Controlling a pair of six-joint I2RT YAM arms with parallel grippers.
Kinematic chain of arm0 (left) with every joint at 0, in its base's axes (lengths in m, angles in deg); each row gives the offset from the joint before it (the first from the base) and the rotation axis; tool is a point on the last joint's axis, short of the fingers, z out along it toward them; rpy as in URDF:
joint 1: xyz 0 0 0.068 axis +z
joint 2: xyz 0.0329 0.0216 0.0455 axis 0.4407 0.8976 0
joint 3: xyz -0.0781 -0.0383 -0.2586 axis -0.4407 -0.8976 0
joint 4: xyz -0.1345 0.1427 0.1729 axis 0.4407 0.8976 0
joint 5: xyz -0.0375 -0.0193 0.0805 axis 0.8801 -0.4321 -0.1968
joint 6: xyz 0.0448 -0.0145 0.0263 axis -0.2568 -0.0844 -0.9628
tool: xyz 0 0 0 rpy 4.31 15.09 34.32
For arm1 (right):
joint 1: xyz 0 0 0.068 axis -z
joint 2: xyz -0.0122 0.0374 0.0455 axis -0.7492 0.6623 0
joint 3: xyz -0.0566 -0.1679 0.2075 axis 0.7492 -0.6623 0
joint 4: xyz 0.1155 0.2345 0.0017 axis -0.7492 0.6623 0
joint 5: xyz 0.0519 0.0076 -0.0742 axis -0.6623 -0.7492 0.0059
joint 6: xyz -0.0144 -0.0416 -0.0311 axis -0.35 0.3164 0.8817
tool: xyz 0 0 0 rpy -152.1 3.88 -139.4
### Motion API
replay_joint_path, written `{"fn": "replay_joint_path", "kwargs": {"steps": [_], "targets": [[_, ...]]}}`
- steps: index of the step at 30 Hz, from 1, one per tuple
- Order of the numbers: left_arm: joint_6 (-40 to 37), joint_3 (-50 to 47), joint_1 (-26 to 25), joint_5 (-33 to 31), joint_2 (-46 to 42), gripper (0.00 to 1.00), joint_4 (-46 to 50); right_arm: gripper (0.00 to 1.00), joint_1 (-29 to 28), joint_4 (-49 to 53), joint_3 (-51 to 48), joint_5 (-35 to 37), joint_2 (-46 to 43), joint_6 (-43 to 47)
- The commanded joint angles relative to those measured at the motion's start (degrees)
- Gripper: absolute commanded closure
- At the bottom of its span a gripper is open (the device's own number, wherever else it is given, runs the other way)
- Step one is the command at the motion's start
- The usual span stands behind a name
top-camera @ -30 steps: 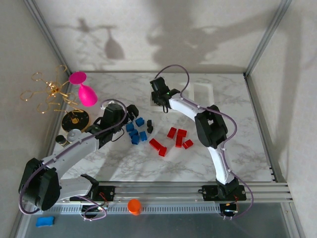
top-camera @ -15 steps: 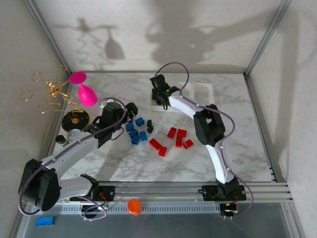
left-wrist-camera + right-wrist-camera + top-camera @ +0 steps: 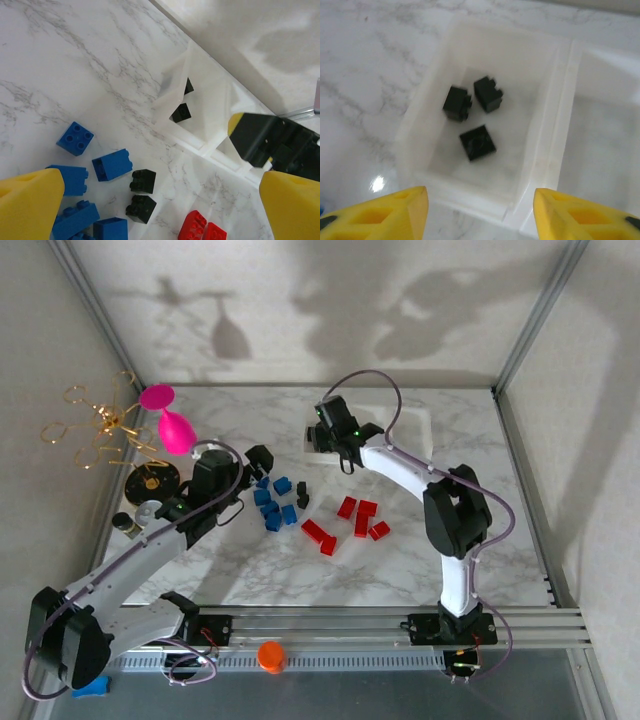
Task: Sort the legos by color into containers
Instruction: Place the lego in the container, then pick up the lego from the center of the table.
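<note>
Three black legos [image 3: 477, 142] are lying in the end compartment of the clear tray [image 3: 559, 125], the leftmost one in the top view. Two of them are sitting just beside each other and the third is lying a little apart. The tray is resting at the far middle of the marble worktop [image 3: 300, 575]. The right gripper [image 3: 479, 220] is hovering above that compartment with its yellow fingertips spread wide, pinching nothing.

Nearer the arms, the remaining legos are lying loose on the worktop in colour groups. The blue legos [image 3: 274, 506] are clustering left of centre. Two more black legos [image 3: 142, 194] are sitting close together just to their right, between the blue group and the tray. The red legos [image 3: 357, 519] are scattering further right, well apart from the tray.

The left gripper [image 3: 160, 202] is hanging by the edge of the blue group, its yellow fingertips also spread wide and gripping nothing. From its wrist camera the right gripper is showing at the right edge, above the tray.

At the worktop's left edge a pink goblet [image 3: 176, 430] is hanging upside down from a gold wire stand [image 3: 98, 426]. An orange knob [image 3: 270, 656] is sitting on the rail at the near edge.
</note>
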Motion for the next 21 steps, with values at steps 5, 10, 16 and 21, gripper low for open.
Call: {"fn": "replay_joint_path", "kwargs": {"steps": [5, 10, 16, 21], "targets": [[1.5, -3.7, 0.4, 2.4, -3.5, 0.00, 4.0, 0.38, -4.1, 0.1, -8.8, -4.1, -5.0, -3.5], [2.8, -5.8, -0.2, 2.5, -5.9, 0.00, 5.3, 0.36, -6.4, -0.9, -13.1, -6.2, -6.1, -5.2], [5.6, -9.0, -0.6, 0.8, -8.8, 0.00, 5.4, 0.34, -8.6, -3.1, -17.1, -8.4, -6.2, -7.4], [6.8, -10.8, -0.7, 0.3, -10.2, 0.00, 4.7, 0.33, -9.8, -4.3, -18.5, -9.6, -4.9, -8.2]]}}
